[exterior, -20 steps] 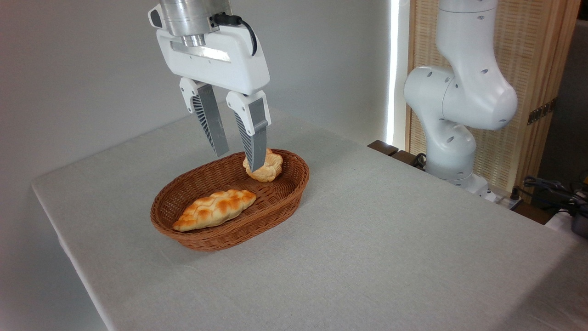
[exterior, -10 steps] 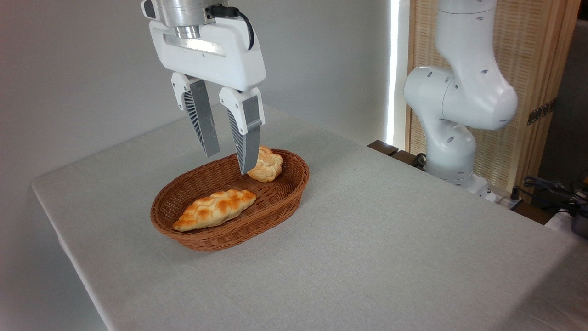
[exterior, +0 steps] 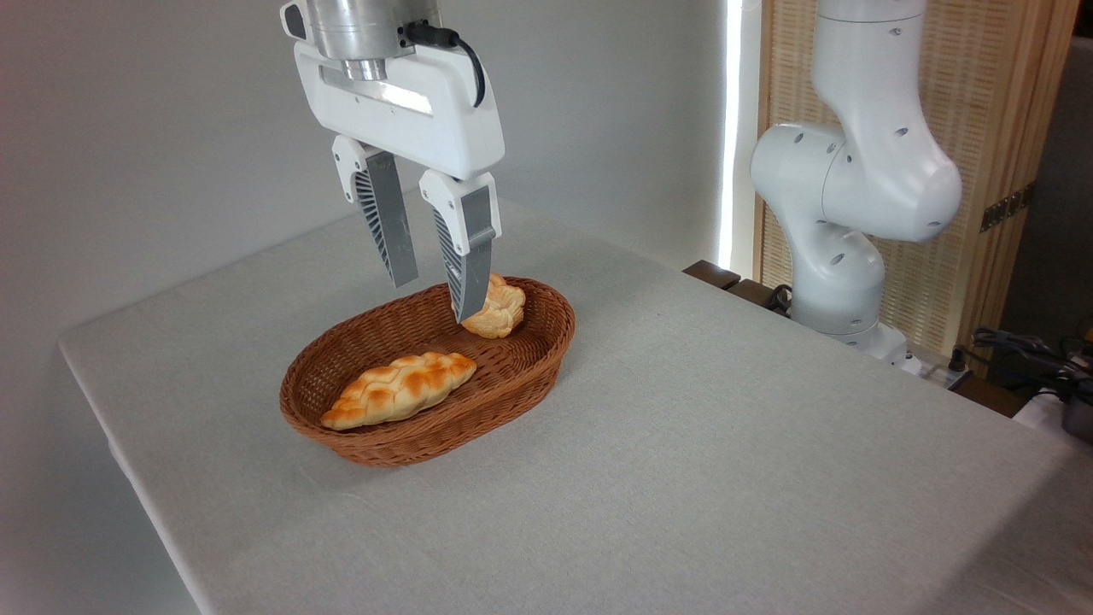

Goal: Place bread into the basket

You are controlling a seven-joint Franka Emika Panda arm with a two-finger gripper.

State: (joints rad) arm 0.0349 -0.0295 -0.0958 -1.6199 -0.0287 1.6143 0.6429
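Note:
The small golden-orange bread [exterior: 495, 309] lies inside the brown wicker basket [exterior: 529, 369], at its far right end. My gripper [exterior: 434, 301] hovers open just above the basket, a little left of the bread. Its right finger [exterior: 468, 269] partly covers the bun's left side; nothing is held between the fingers.
A long braided golden loaf [exterior: 398, 389] lies in the basket's near left half. The arm's white base [exterior: 841, 273] stands at the table's far right edge, with cables [exterior: 1020, 354] beside it. The grey table [exterior: 683, 478] spreads wide in front and to the right.
The open gripper barely moved. The bread stays in the basket.

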